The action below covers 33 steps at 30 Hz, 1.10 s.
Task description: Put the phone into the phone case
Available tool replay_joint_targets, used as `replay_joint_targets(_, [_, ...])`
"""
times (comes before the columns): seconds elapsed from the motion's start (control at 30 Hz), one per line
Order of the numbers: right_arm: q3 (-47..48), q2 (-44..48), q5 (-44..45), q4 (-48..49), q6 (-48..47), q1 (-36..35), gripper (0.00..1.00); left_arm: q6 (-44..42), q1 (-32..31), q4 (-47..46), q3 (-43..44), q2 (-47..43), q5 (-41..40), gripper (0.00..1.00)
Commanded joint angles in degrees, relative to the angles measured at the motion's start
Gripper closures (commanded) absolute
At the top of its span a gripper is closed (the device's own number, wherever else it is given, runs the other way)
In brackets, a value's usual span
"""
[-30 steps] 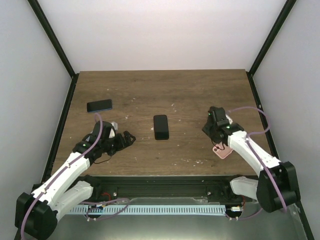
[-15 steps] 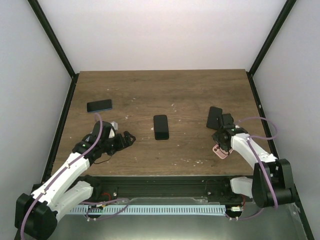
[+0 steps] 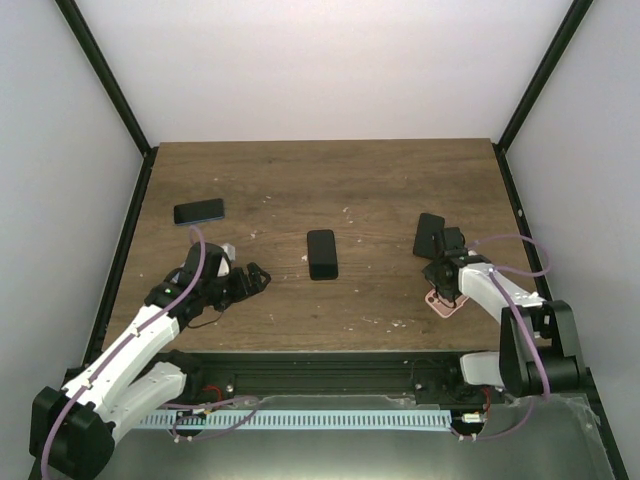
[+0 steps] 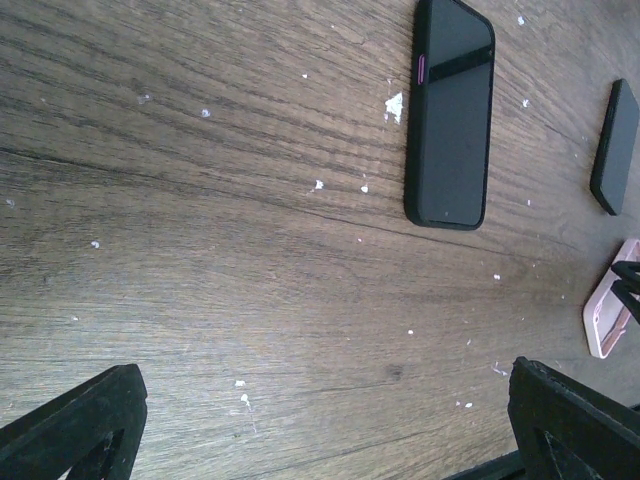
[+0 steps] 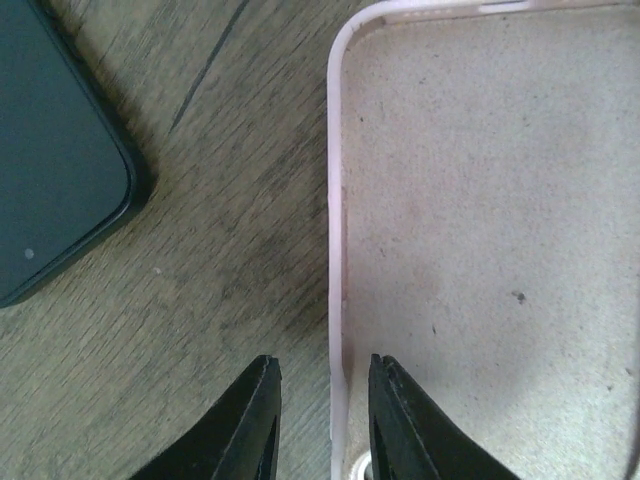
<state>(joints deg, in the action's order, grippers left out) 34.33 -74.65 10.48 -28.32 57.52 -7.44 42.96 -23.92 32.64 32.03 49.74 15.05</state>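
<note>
Right gripper (image 5: 322, 380) narrowed astride pink phone case (image 5: 480, 220) side wall, clamped or not unclear; likely grabbing rim to shift it. Phone (image 5: 50, 150) flat just beside. Left gripper (image 4: 328, 400) wide, idle.

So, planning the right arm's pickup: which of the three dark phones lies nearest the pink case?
The phone on the right, just beyond the pink case. The middle phone and the blue-edged phone at far left lie much farther off.
</note>
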Motion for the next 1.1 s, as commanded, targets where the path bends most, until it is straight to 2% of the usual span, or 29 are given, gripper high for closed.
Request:
replay_joint_targets(0.0, [-0.4, -1.6, 0.5, 2.3, -0.1, 1.1, 0.75, -0.7, 0.3, -0.1, 0.1, -0.3, -0.6, 0.00])
replay_joint_targets(0.13, [-0.7, -1.9, -0.1, 2.9, -0.2, 1.4, 0.83, -0.7, 0.3, 0.0, -0.1, -0.5, -0.7, 0.00])
replay_joint_targets(0.27, [-0.8, -1.0, -1.1, 3.3, -1.5, 1.4, 0.99, -0.4, 0.3, -0.1, 0.0, -0.6, -0.7, 0.01])
replay_joint_targets(0.6, [-1.5, 7.6, -11.7, 4.8, -8.3, 1.4, 0.99, -0.5, 0.3, -1.4, -0.2, -0.2, 1.5, 0.01])
replay_joint_targets(0.77, [-2.0, 10.0, -21.4, 6.9, -12.1, -0.3, 0.99, -0.9, 0.3, -2.8, -0.3, 1.0, 3.9, 0.02])
replay_joint_targets(0.93, [-1.0, 7.5, -26.5, 7.9, -16.4, -7.7, 0.99, -1.3, 0.2, -3.5, 0.3, 2.6, 6.1, 0.02])
replay_joint_targets(1.07, [-0.2, 4.9, -25.6, 8.9, -17.1, -16.7, 0.99, -1.3, 0.3, -3.9, 0.4, 3.4, 7.3, 0.02])
